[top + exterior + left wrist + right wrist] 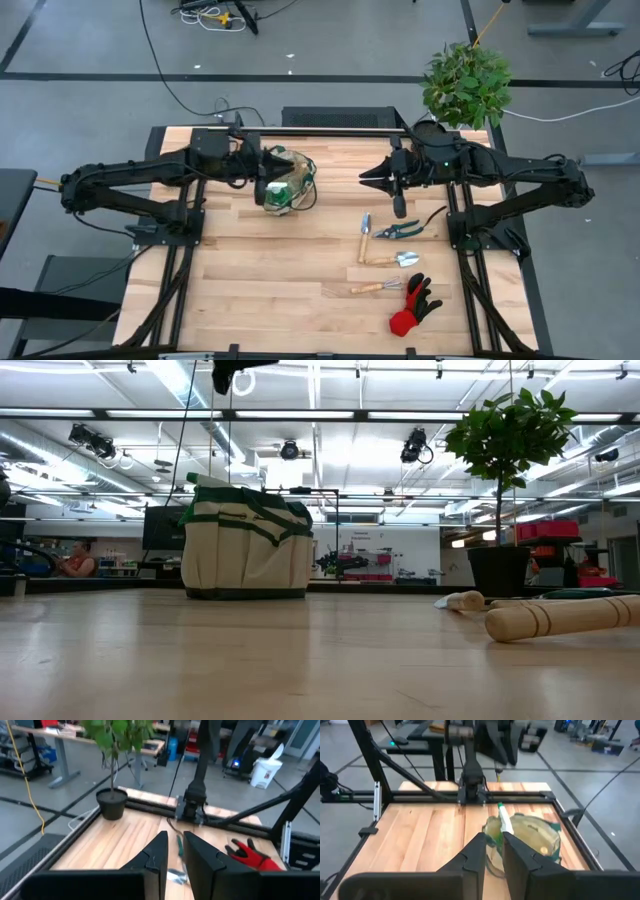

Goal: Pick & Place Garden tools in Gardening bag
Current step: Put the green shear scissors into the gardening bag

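Pale wooden slats make up the tabletop [280, 270], which sits on a grey floor strung with cables. At the far left, the left arm reaches inward, and the left gripper [266, 180] hangs high above the back half of the round tan fabric gardening bag [290, 180]. In the left wrist view its two dark fingers [155, 857] stand close together with a narrow slit between them, nothing pinched. The bag stands upright on the back part of the table, left of centre, and a green spray bottle [505, 822] with a white neck rests inside it, tilted against the rim.

Right of centre, the right gripper [372, 175] hovers above bare wood, apart from the bag, its fingers [477, 850] parted by a slim gap and empty. Below it lie the green-handled pruning shears [398, 230], beside a wooden-handled metal trowel [365, 238] and a second wooden-handled metal scoop [393, 260]. Nearer the front edge sit a wooden-handled hand fork [365, 288] and the red-and-black glove [414, 306]. A leafy green potted plant [466, 85] stands at the back right corner.
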You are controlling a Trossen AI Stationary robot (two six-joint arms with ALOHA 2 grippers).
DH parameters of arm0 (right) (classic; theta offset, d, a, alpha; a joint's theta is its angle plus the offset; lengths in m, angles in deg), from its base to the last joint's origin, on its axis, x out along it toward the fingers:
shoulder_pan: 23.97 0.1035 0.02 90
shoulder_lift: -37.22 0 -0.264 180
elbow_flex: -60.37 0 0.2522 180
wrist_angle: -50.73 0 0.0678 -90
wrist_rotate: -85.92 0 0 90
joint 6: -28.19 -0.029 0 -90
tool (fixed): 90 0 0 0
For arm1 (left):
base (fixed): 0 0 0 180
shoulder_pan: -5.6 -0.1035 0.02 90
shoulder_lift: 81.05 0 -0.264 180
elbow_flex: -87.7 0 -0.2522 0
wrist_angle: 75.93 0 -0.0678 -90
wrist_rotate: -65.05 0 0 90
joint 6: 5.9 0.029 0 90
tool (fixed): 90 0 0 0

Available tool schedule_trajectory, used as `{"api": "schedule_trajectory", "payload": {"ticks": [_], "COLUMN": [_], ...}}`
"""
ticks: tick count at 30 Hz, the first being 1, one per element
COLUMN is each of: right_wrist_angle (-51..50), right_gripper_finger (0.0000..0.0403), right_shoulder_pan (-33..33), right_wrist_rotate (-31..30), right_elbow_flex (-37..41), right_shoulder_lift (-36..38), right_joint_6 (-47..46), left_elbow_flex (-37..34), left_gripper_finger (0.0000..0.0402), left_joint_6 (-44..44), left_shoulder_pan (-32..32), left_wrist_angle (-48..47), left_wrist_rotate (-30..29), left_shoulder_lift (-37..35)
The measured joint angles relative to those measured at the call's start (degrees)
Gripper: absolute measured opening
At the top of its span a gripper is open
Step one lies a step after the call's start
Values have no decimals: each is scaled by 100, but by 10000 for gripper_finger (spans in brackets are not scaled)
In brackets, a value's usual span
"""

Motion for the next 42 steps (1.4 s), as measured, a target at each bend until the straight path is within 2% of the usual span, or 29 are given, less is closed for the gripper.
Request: {"api": "schedule_trajectory", "payload": {"ticks": [9, 32, 42], "right_wrist_angle": [-901, -3774, -4188], "right_gripper_finger": [66, 66, 66], "right_shoulder_pan": [1, 1, -2], "right_wrist_rotate": [160, 147, 271], "right_elbow_flex": [0, 0, 189], "right_shoulder_lift": [52, 52, 50], "right_joint_6": [57, 498, 455], "left_elbow_flex": [1, 1, 1], "left_gripper_finger": [64, 64, 64], "left_joint_6": [-25, -40, -44], "left_shoulder_pan": [0, 0, 0], "left_wrist_angle": [-99, -239, -238], "left_wrist_rotate": [46, 26, 26], "left_shoulder_lift": [-352, -358, -358]}}
